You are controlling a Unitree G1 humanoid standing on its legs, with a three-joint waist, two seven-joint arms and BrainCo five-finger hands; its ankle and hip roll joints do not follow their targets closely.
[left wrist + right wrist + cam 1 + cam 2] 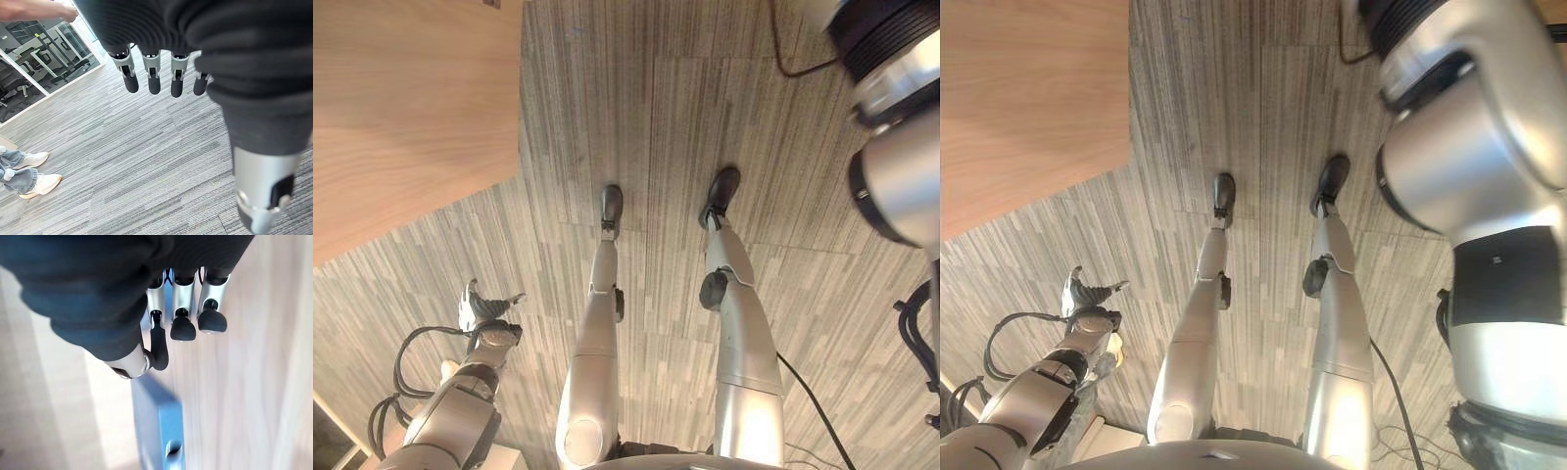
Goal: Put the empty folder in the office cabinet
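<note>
Dark-tipped fingers of the right hand (183, 308) moved fast, nearly closed, holding nothing, just above the blue box-shaped folder (159, 433) against light wood. Left hand (154, 73) hung open over grey striped carpet (656, 127).

There is one blue folder (159, 431), standing against one wooden cabinet (406, 108). Two robot hands show: the left hand (161, 73) and the right hand (183, 313). One person stands near, with two light shoes (36, 171) and one arm (36, 10).
</note>
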